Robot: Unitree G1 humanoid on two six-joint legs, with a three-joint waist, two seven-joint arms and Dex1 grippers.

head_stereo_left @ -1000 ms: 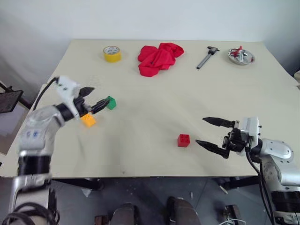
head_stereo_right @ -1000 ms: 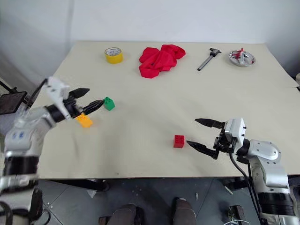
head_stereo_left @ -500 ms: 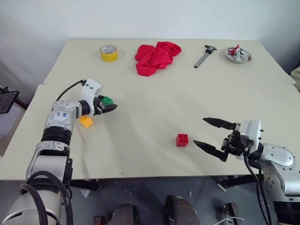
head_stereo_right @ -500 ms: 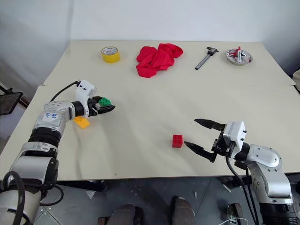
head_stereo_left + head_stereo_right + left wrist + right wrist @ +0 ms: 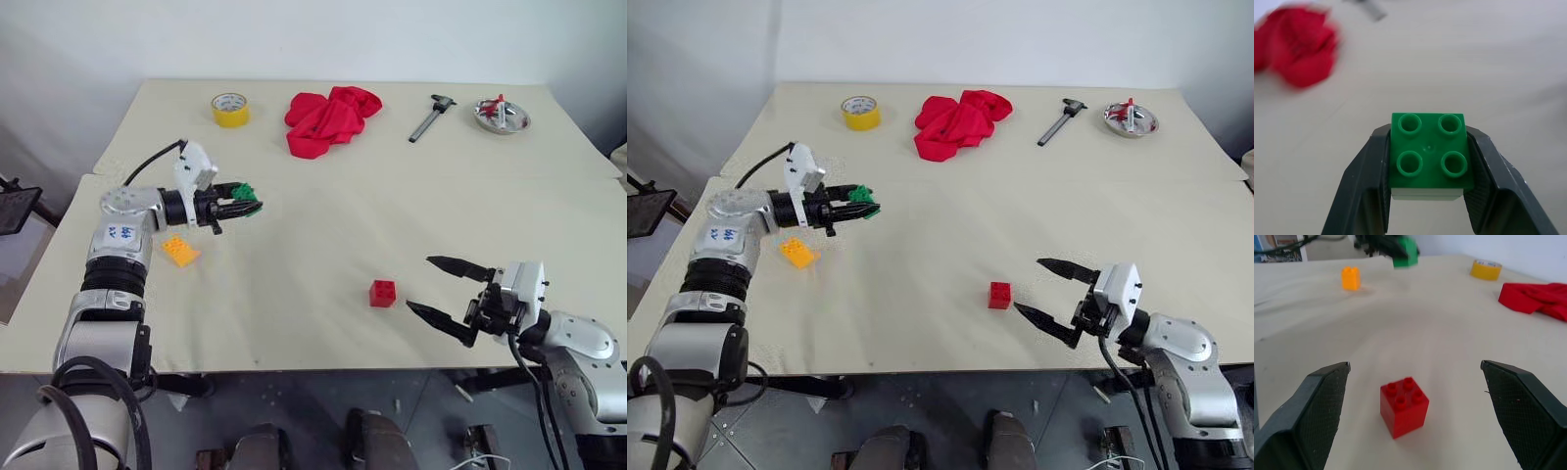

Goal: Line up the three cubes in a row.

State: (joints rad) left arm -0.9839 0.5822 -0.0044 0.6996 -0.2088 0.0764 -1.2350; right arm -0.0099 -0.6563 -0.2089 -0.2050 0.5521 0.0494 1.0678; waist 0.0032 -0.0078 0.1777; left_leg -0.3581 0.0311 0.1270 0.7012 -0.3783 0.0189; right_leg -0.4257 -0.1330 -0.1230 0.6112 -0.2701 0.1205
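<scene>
Green cube (image 5: 1429,155) clamped between left pincer (image 5: 238,208) fingers.

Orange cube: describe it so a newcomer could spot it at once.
On the beige table, look to the near left side, just beside the left gripper that holds the green cube. The orange cube lies loose there.

Lab or workshop test bench: plain beige worktop (image 5: 323,245) against bare white wall (image 5: 313,39); along far edge, tape roll (image 5: 231,110), caliper (image 5: 432,116), metal dish (image 5: 502,116) at far right corner.
</scene>
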